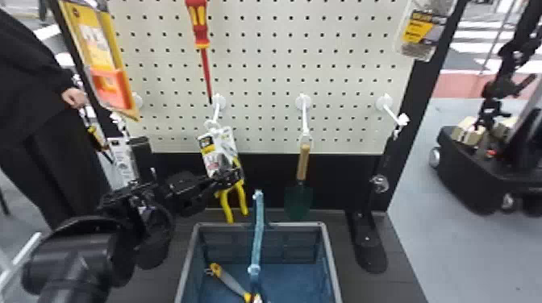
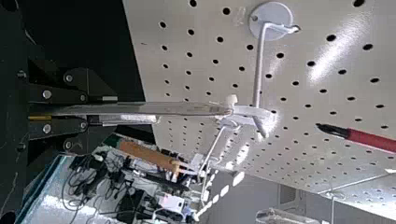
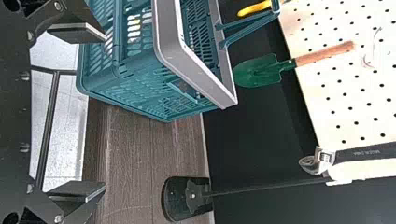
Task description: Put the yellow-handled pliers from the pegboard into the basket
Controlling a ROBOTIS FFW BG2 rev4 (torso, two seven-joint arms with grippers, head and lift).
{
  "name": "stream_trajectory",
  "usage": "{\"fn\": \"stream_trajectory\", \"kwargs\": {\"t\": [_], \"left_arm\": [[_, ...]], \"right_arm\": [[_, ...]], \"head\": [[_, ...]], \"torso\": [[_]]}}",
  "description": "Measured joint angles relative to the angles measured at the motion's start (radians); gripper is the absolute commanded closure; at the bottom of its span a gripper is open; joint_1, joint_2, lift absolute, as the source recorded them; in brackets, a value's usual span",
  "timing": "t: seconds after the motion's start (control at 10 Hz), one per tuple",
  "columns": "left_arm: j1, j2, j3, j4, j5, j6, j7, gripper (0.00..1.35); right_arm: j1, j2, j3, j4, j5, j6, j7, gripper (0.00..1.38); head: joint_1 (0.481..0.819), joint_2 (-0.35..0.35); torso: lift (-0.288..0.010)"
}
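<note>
Jaws clamped on its packaging, the left gripper [image 1: 230, 175] holds the yellow-handled pliers [image 1: 227, 206] in front of the pegboard [image 1: 262, 76] (the card is pinched edge-on in the left wrist view), with the white hanging tab [image 2: 252, 112] at a white hook [image 2: 258, 70]. In the right wrist view, the jaws of the right gripper [image 3: 103, 112] stand wide apart. The blue basket [image 1: 331, 269] sits on the dark tabletop [image 1: 387, 284], below the pliers and a little toward the robot's right; its handle [image 1: 258, 229] is up, and a yellow-and-grey tool [image 1: 232, 282] lies inside. Farther off, a trowel [image 1: 298, 197] hangs blade down from another hook, to the right of the pliers. An adjustable wrench [image 3: 319, 160] hangs near the board's right side. Above the pliers is a red screwdriver [image 1: 205, 64], tip down. Packaged goods [image 1: 425, 30] hang high at the right.
</note>
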Motion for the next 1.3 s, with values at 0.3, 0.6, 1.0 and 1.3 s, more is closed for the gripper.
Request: {"fn": "stream_trajectory", "kwargs": {"t": [0.3, 0.6, 1.0, 1.3], "left_arm": [[0.065, -0.005, 0.042, -0.145, 0.002, 0.045, 0.016, 1.21], [0.176, -0.024, 0.079, -0.205, 0.051, 0.055, 0.041, 1.21], [0.269, -0.051, 0.073, -0.211, 0.079, 0.033, 0.042, 1.21], [0.316, -0.054, 0.057, -0.211, 0.084, 0.03, 0.042, 1.21]], "right_arm": [[0.0, 0.0, 0.0, 0.0, 0.0, 0.0, 0.0, 0.17], [0.006, 0.0, 0.0, -0.004, 0.0, 0.0, 0.0, 0.18], [0.011, 0.0, 0.0, -0.008, -0.003, 0.0, 0.0, 0.18], [0.015, 0.0, 0.0, -0.01, -0.006, 0.0, 0.0, 0.18]], "head": [[0.549, 0.0], [0.549, 0.0], [0.549, 0.0], [0.549, 0.0]], "torso": [[-0.1], [-0.1], [-0.1], [-0.1]]}}
